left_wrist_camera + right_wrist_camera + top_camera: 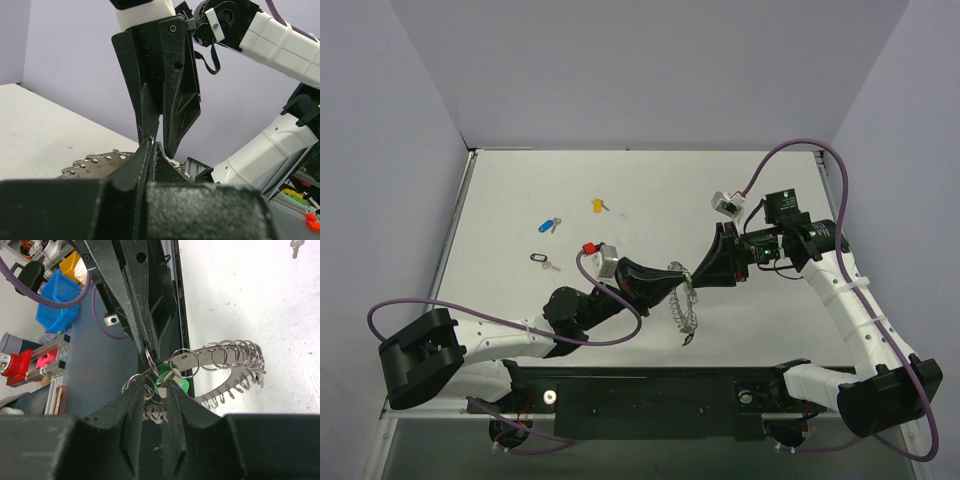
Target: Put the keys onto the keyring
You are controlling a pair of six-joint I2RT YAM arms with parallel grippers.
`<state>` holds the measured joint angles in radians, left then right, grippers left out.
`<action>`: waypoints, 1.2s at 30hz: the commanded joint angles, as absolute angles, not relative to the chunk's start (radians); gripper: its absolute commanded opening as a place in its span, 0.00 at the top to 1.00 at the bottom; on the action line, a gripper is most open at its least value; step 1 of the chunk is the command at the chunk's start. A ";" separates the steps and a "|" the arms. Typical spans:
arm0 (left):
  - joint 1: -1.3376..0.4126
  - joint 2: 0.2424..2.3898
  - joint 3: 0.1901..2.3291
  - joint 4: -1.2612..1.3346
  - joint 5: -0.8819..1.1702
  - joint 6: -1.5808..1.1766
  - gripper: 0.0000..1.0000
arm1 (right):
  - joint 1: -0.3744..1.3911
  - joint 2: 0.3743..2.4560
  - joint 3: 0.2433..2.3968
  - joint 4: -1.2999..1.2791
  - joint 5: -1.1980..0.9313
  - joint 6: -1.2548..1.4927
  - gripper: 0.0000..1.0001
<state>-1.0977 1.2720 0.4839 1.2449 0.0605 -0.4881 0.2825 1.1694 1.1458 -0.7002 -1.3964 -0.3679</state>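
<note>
The left claw (148, 350) is pinched tight on a wire loop of the keyring (206, 360). The right claw (156, 389), narrowed, is open around the green-headed key (163, 375) just beside that loop.

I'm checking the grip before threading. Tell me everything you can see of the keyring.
The keyring is a flat, silvery-grey metal hoop edged with many small wire loops. It is held up between the two arms. The left gripper is shut on one loop; a green key sits beside that spot.
</note>
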 commanded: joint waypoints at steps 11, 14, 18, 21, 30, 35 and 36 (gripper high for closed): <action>-1.089 1.267 0.489 1.479 0.061 -0.506 1.00 | 0.287 1.147 1.152 -0.713 -1.440 -0.385 0.89; -1.088 1.269 0.488 1.477 0.063 -0.508 1.00 | 0.285 1.147 1.155 -0.712 -1.440 -0.384 0.89; -1.088 1.270 0.492 1.474 0.066 -0.511 1.00 | 0.282 1.155 1.163 -0.712 -1.440 -0.380 0.88; -1.088 1.269 0.492 1.477 0.066 -0.512 1.00 | 0.282 1.155 1.163 -0.713 -1.440 -0.380 0.88; -1.086 1.266 0.492 1.483 0.067 -0.511 1.00 | 0.281 1.154 1.147 -0.684 -1.439 -0.351 1.00; -1.081 1.261 0.491 1.493 0.069 -0.511 1.00 | 0.281 1.155 1.129 -0.646 -1.439 -0.302 1.00; -1.081 1.261 0.491 1.494 0.069 -0.509 1.00 | 0.282 1.154 1.121 -0.632 -1.439 -0.287 1.00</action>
